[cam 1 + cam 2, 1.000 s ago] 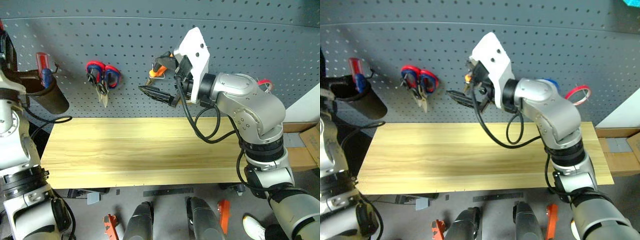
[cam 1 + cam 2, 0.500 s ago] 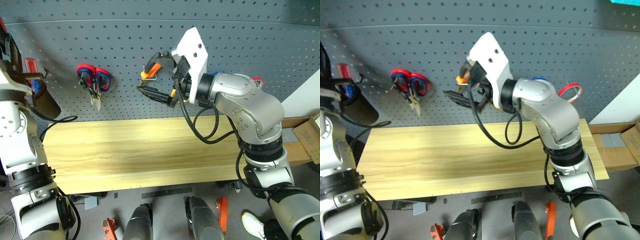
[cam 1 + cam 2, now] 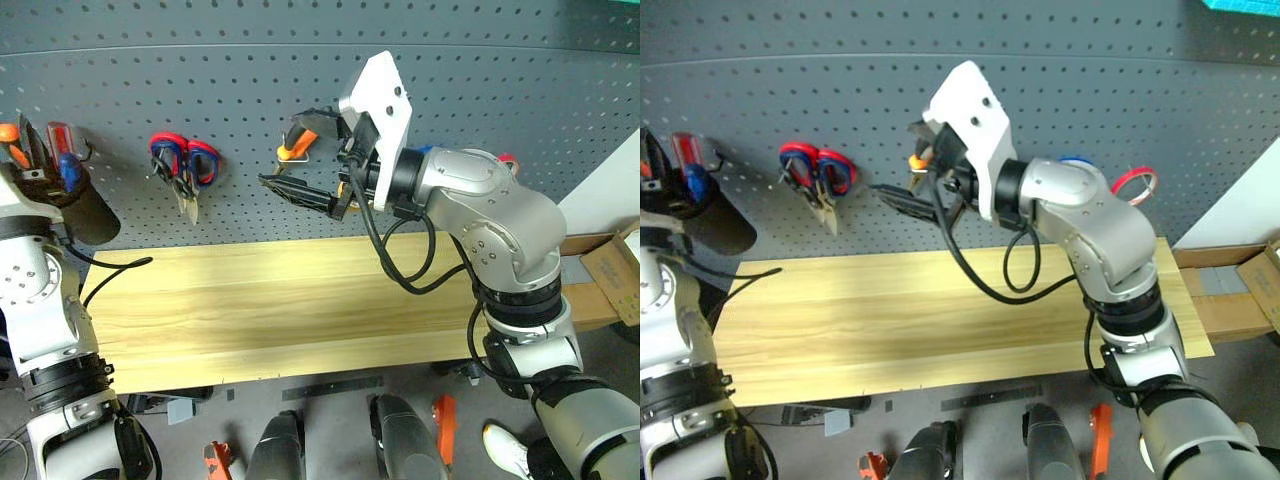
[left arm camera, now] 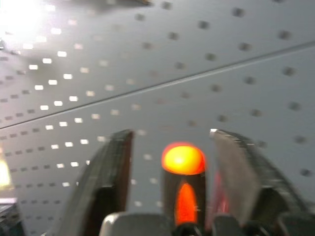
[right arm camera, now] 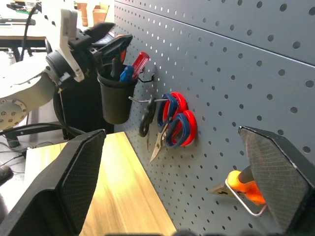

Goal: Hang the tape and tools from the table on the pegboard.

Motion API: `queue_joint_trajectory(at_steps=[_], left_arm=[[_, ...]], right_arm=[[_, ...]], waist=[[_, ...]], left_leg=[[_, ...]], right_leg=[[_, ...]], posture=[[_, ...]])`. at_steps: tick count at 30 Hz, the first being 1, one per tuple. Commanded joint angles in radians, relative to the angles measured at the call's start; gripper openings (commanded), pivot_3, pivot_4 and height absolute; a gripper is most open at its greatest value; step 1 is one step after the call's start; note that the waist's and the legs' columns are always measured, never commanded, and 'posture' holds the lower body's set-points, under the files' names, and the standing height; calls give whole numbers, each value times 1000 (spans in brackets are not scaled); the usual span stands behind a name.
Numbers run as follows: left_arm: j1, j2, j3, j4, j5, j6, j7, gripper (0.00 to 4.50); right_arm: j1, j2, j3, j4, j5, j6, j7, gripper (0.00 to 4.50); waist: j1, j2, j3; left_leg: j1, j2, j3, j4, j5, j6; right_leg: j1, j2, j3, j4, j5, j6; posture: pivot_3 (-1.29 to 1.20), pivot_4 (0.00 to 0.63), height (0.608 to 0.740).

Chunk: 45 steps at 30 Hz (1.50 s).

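Partly hidden in the cup [image 5: 116, 101], the screwdriver [image 4: 183, 189] sits between the left tool's [image 4: 172, 162] parted fingers.

Red-and-blue scissors [image 3: 185, 168] on a hook, black cup [image 5: 116, 96] holding red-and-blue screwdriver [image 5: 134, 67], cardboard box [image 3: 612, 270]

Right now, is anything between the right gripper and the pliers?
Nothing visible. The open right gripper sits right beside the pliers, which hang on a hook on the pegboard; only bare board shows between them.
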Motion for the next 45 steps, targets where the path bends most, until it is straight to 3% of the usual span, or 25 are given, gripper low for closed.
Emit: queue_joint_trajectory(at_steps=[1, 9, 18, 25, 29, 34, 37, 45], left_arm=[[-6, 0, 40, -40, -31, 5, 22, 4411], [-75, 14, -10, -153, -59, 70, 18, 4461], [-62, -15, -220, -399, -114, 196, -159, 4461], [157, -44, -344, -571, -273, 509, -280, 4461], [335, -73, -402, -624, -255, 636, -263, 4461], [439, -172, -427, -582, -176, 668, -161, 4461], [453, -183, -421, -499, -122, 599, -166, 4461], [490, -231, -411, -298, -12, 406, -157, 4461]], right_arm=[[-4, -4, -19, -42, 8, -32, 3, 4500], [4, -16, -19, -36, 7, -80, 28, 4500], [64, -71, -38, -53, 16, -215, 121, 4500], [208, -179, -80, -134, 59, -206, 170, 4500], [321, -219, -90, -181, 62, -196, 148, 4500], [531, -215, -69, -181, -16, -265, 75, 4500], [672, -214, 2, -74, -181, -454, 28, 4500], [846, -62, -35, 297, -335, -826, -161, 4500]], waist=[[0, 0, -3], [1, -1, -11], [1, 2, -44], [0, 13, -68], [3, 15, -71], [41, 16, -80], [60, 16, -98], [70, 18, -129]], left_leg=[[0, 0, 0, 0, 0, 0], [0, 0, -1, 2, 0, 0], [0, 0, -1, 2, 0, 0], [6, 0, 3, 2, 0, 1], [19, 2, 6, -2, -2, 4], [30, 2, 8, -2, -3, 5], [36, 3, 9, -2, -3, 6], [57, 5, 13, -5, -3, 6]], right_leg=[[0, 0, 0, 0, 0, 0], [1, 0, 0, 1, 1, 0], [1, 0, 0, 0, 1, 0], [5, 4, 6, 1, 1, 0], [17, 6, 9, 1, 1, 0], [29, 7, 9, -1, 2, 0], [35, 8, 8, -2, 2, 0], [56, 9, 10, -7, 1, 0]], posture=[[-52, 184, 740], [-46, 172, 740], [-34, 136, 740], [-21, 120, 740], [-13, 109, 740], [-19, 89, 740], [-24, 74, 740], [-15, 32, 740]])
